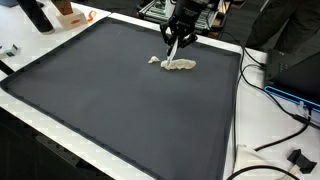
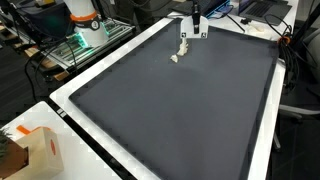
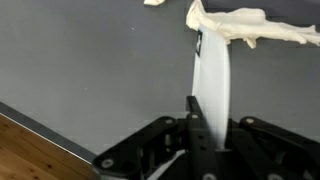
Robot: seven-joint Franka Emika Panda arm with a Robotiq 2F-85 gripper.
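So the dough [image 1: 181,65] is a lumpy white thing lying near the far edge of the dark mat [image 1: 120,100]. The gripper [image 1: 176,42] sits right above it, fingers pinched together on a stiff white blade whose tip reaches down to the dough. In the wrist view the blade runs as a flat white strip straight out from between the closed fingers to the lump of dough. The lump rests on the mat.

Just beside the dough there's a small white scrap [image 1: 153,60], lying apart from it and not touching the gripper. You can see the scrap in both exterior views, and it just peeks in at the top edge of the wrist view.

The mat covers nearly the whole white table [image 1: 262,125], leaving only a pale border around it. Off the mat, black cables [image 1: 285,105] trail across the table on one side. In an exterior view a cardboard box [image 2: 38,152] stands at the near corner, well away from the gripper.
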